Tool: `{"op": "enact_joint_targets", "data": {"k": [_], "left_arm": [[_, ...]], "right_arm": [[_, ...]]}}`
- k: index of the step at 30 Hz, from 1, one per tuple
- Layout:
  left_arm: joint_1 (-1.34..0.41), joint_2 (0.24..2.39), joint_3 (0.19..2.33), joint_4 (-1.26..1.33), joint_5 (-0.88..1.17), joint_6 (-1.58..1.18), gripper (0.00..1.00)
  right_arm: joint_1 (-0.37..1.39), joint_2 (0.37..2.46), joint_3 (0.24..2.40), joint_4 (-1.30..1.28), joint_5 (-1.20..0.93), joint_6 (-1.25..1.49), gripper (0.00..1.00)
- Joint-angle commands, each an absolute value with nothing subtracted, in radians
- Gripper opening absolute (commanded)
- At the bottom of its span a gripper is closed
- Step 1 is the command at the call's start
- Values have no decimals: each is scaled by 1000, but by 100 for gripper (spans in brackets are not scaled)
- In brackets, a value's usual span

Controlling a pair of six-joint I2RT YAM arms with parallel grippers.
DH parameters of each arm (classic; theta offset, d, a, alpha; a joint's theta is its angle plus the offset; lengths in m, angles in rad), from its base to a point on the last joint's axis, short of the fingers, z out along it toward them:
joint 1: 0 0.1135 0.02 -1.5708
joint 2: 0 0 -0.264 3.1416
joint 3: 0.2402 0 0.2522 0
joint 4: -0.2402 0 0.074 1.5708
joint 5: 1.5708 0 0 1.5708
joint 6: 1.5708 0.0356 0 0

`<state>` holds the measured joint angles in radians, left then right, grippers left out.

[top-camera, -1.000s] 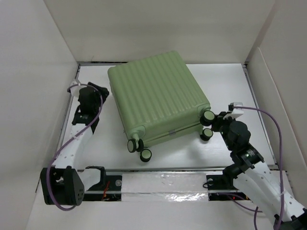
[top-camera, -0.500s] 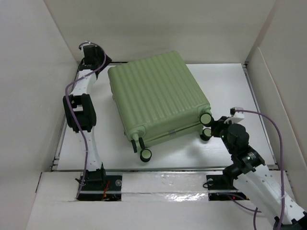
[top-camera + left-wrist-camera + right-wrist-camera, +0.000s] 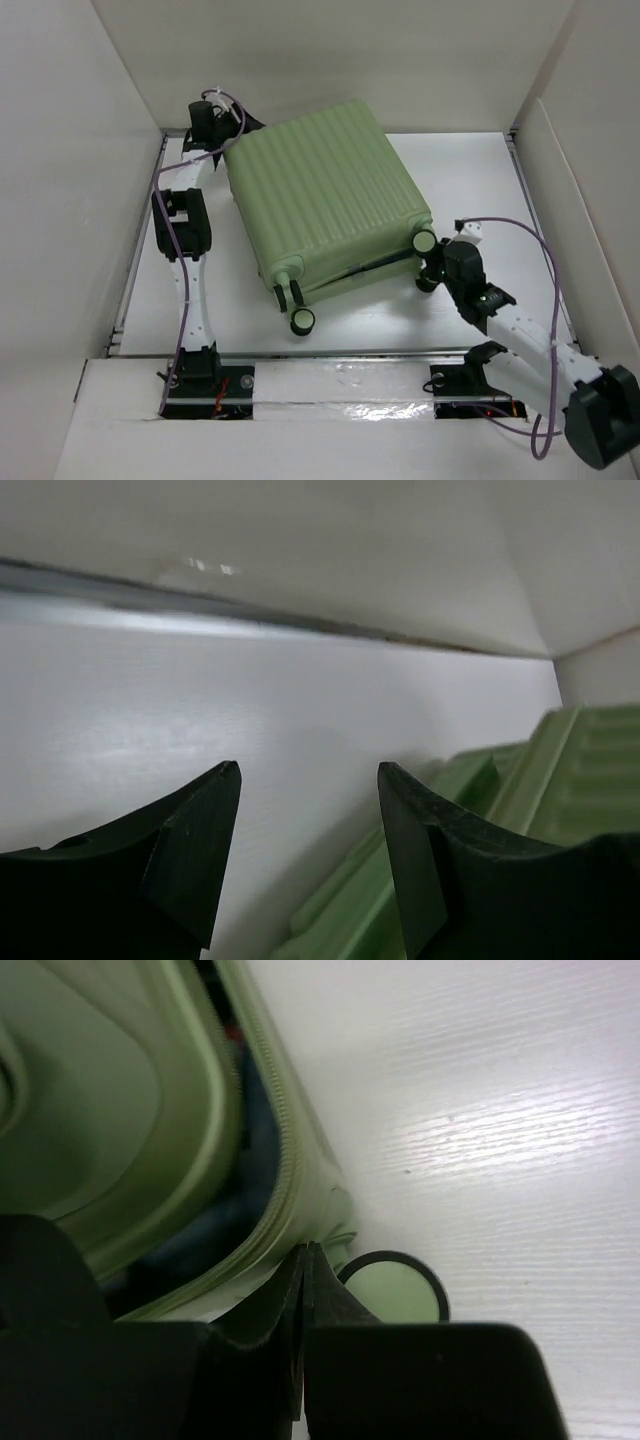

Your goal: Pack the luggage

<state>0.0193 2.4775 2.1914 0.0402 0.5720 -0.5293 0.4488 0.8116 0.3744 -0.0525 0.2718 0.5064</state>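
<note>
The luggage (image 3: 330, 205) is a pale green ribbed suitcase lying flat in the middle of the table. Its lid stands slightly ajar along the near right edge, showing a dark gap. My left gripper (image 3: 238, 128) is open at the suitcase's back left corner. In the left wrist view the left gripper (image 3: 307, 780) holds nothing, with the green shell (image 3: 560, 770) just beyond its right finger. My right gripper (image 3: 432, 265) is at the right wheel corner. In the right wrist view the right gripper (image 3: 305, 1252) is shut, tips against the zipper rim, beside a wheel (image 3: 395, 1288) and blue lining (image 3: 250, 1185).
White walls enclose the table on the left, back and right. A metal rail (image 3: 200, 605) runs along the back wall just beyond the left gripper. Two more wheels (image 3: 295, 308) stick out at the suitcase's near left corner.
The left arm has swung from the table's left side up to the suitcase's back left corner. The right gripper has pushed in against the wheel corner, and a gap has opened under the lid.
</note>
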Motion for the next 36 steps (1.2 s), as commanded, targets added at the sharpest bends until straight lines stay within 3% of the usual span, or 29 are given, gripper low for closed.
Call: {"op": "enact_joint_targets", "data": {"k": [1,2,6,12,17,20,22,23,26,27,29,34,36], "left_arm": [[-57,2370,1946,349,732,-550,54],[-57,2277,1739,447,718,-580,53],[-67,2085,1326,870,667,-757,48],[-113,1801,789,1128,461,-845,45],[-207,1526,464,1112,329,-799,43],[-294,1313,382,926,152,-724,43],[-295,1212,365,771,63,-729,46],[-295,1118,361,726,40,-723,47],[-285,993,397,563,-70,-710,52],[-276,985,416,522,-77,-712,53],[-258,1005,478,503,-75,-716,54],[-245,1120,604,497,-129,-771,55],[-245,1161,643,540,-149,-785,56]], "right_arm": [[482,980,442,270,184,416,0],[482,1014,483,308,192,404,0],[436,1190,599,455,63,327,0],[382,1465,906,396,-92,256,0],[360,1649,1331,147,-132,239,3],[351,1811,1626,-101,-155,203,13],[316,1836,1698,-211,-48,196,18],[299,1810,1645,-187,-43,202,37],[187,1672,1478,-41,-55,265,61],[160,1642,1386,-19,-78,282,64],[89,1559,1307,39,-86,310,69],[-14,1430,1091,113,-41,344,69],[-66,1367,1052,106,-54,345,53]]}}
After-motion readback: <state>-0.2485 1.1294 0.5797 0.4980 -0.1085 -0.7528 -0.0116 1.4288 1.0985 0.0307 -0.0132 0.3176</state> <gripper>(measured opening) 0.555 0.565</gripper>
